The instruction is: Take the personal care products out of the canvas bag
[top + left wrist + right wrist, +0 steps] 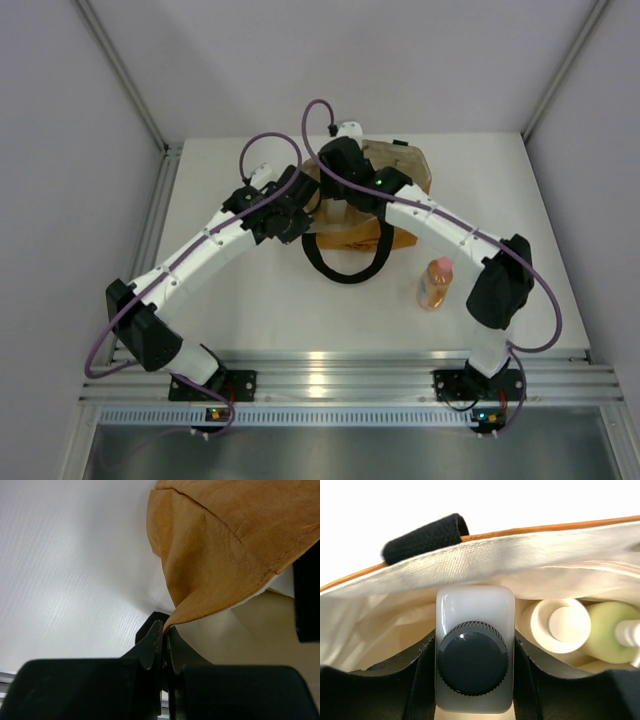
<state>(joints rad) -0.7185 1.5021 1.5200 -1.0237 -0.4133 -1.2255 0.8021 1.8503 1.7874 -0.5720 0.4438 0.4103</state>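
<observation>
White table [250,300] boxed in by pale walls [60,150] on the left, right and far sides, with a metal rail [340,385] along the bottom edge. Broad open stretches at lower centre and in the upper left of the overhead view. Canvas bag [405,165] at upper centre, close to the far edge, a black handle [345,268] looping down onto the table. Orange bottle [435,284] out on the table right of centre, apart from the bag, bare surface all round. Left gripper [163,632] with fingers pressed together, pinching the bag's rim. Right gripper [474,647] inside the bag's mouth, fingers hugging both sides of a white bottle [475,605] with dark cap. Cream bottle [559,625] and yellow-green bottle [610,630] just beside it at right, crowded against the lining.
</observation>
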